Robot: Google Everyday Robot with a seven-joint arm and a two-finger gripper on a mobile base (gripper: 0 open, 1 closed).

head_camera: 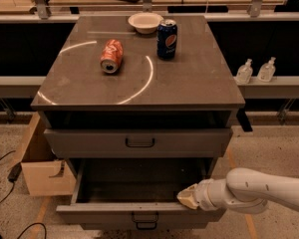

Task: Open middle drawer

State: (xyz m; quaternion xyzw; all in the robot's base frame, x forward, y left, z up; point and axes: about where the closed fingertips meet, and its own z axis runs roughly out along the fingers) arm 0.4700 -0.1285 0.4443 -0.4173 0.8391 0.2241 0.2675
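**Spotter:** Where's the business end?

**Operator:** I have the cream-tipped gripper (pixel 189 197) at five o'clock in my view. It sits on the top lip of the dark grey, flat-fronted middle drawer (pixel 99 214), right of centre. Whether it is parted or closed I cannot tell. The small black loop handle (pixel 145 218) lies at eight o'clock from it, untouched. My white arm (pixel 269 190) reaches in from three o'clock.

**Spotter:** And the drawer itself?

**Operator:** It is pulled well out towards six o'clock, with its deep tray exposed beneath the taller top drawer (pixel 89 143), which looks shut or nearly so. I judge the job close to finished.

**Spotter:** What worries you?

**Operator:** My contact is off-centre on a bare lip, not on the handle. More pull from there could rack the drawer on its slides, or I could slip off the edge. Hauling against the end stop could jolt the grey cabinet top (pixel 199 88). That might roll the red soda can (pixel 111 56) lying on its side at eleven o'clock, or tip the upright blue soda can (pixel 167 39) at twelve.

**Spotter:** Count for me.

**Operator:** I see two drawers plainly, and a third below that I can't make out. There are two cans, one white bowl (pixel 145 22), two clear pump bottles (pixel 244 71) at two o'clock and one cardboard box (pixel 42 168) at eight. One gripper.
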